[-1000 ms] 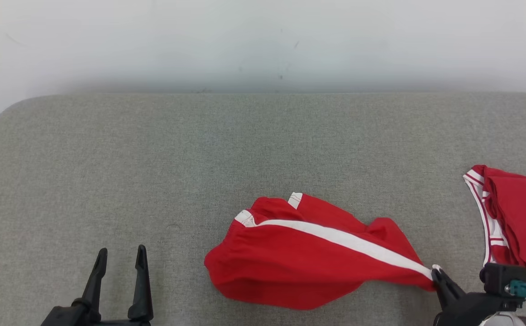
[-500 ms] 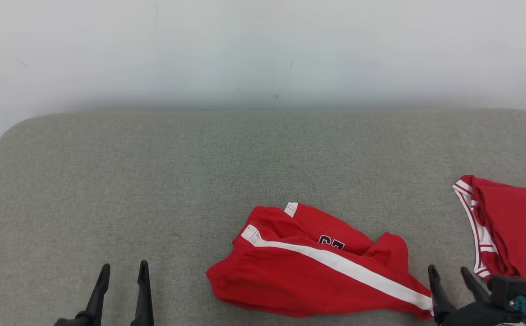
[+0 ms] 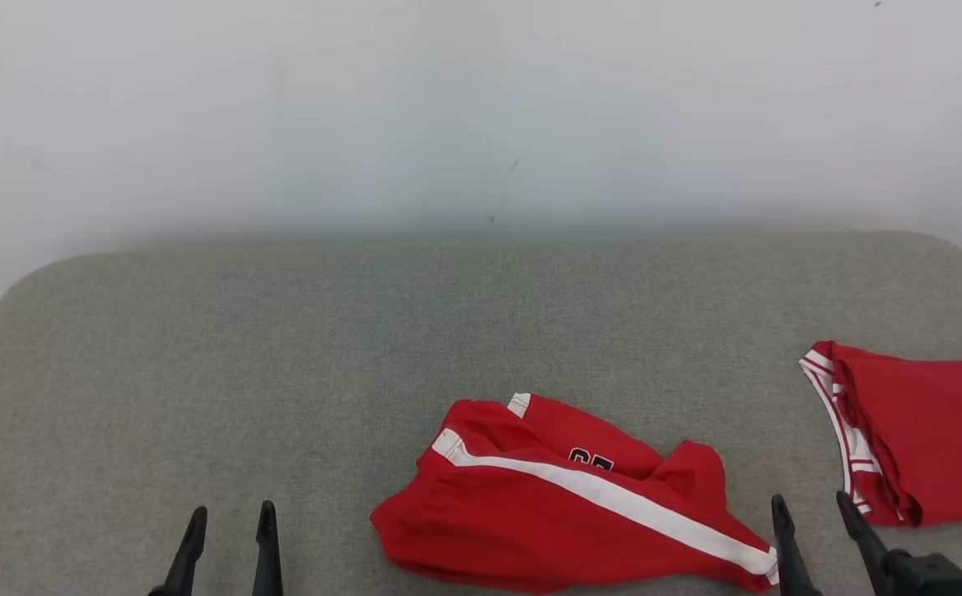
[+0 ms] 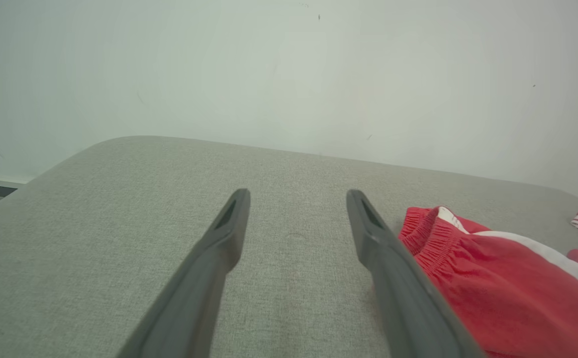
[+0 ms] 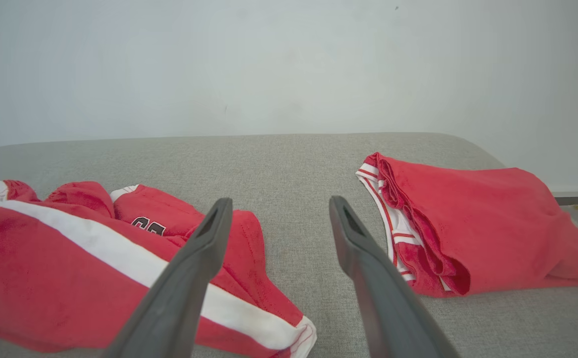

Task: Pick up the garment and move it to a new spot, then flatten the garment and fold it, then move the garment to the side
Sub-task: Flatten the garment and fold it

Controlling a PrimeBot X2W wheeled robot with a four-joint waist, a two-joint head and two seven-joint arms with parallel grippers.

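Right fingers spread and empty, striped red shorts crumpled just left of them; folded red garment to their right; left fingers likewise apart, empty.

Bright, even, soft light, weak grey shade low on the wall, sharp focus, slight wide-angle bend in wrist views.

The crumpled red fabric shorts with a white side stripe are lying on the grey cloth-covered tabletop, just left of the right gripper and well to the right of the left gripper. The folded red fabric jersey with white trim is resting just right of the right gripper and slightly beyond it. The pale wall is standing beyond both grippers.
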